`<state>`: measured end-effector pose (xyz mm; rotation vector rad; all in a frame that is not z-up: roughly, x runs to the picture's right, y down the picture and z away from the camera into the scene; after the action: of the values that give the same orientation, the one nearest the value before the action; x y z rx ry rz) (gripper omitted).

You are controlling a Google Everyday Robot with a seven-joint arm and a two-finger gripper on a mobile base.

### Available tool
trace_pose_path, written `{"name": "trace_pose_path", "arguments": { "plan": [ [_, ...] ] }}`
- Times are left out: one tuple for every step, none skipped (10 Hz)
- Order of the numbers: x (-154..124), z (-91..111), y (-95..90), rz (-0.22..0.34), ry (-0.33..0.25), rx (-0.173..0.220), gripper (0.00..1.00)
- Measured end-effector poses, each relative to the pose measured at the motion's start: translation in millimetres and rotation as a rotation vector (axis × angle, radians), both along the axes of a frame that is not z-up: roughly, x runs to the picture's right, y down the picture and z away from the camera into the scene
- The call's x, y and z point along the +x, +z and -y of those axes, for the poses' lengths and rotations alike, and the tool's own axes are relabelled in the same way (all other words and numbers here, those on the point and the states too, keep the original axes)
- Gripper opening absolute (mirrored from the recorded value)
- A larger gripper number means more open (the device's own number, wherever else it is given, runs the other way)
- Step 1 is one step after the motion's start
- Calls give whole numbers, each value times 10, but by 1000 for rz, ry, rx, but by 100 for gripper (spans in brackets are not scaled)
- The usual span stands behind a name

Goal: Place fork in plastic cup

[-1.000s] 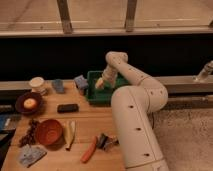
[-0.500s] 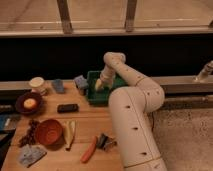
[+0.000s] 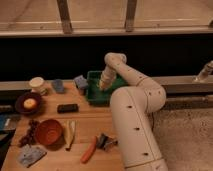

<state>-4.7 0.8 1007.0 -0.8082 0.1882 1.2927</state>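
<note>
My gripper (image 3: 103, 86) reaches down into the green tray (image 3: 94, 96) at the back of the wooden table, near the tray's middle. It is shut, and the wrist covers whatever lies between the fingers. The fork is hidden; I cannot see it in the tray or in the gripper. A small bluish cup (image 3: 58, 85), which looks like the plastic cup, stands upright to the left of the tray, well apart from the gripper.
A blue-grey sponge (image 3: 80, 81) sits between cup and tray. Further left stand a white cup (image 3: 36, 84) and a dark plate with a yellow fruit (image 3: 29, 103). Nearer lie a black block (image 3: 67, 107), an orange bowl (image 3: 49, 131), an orange-handled tool (image 3: 90, 149) and a black-handled tool (image 3: 106, 141).
The gripper has gone from open to shut inside the green tray. The arm has barely shifted.
</note>
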Motion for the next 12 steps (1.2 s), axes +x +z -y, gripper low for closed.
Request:
{"name": "trace_pose_path", "arguments": {
  "plan": [
    [9, 2, -5, -4, 3, 0, 0],
    [28, 14, -17, -9, 4, 6, 0],
    [66, 38, -41, -19, 8, 14, 0],
    [120, 76, -81, -31, 15, 26, 0],
    [170, 101, -111, -43, 23, 35, 0],
    [277, 157, -178, -64, 42, 51, 0],
    [402, 189, -242, -85, 60, 63, 0],
    [513, 215, -314, -104, 75, 76, 0],
    [642, 254, -412, -126, 94, 94, 0],
    [741, 279, -506, -148, 112, 116, 0],
    [793, 299, -574, -163, 123, 131, 0],
    [850, 323, -629, -177, 132, 145, 0]
  ]
}}
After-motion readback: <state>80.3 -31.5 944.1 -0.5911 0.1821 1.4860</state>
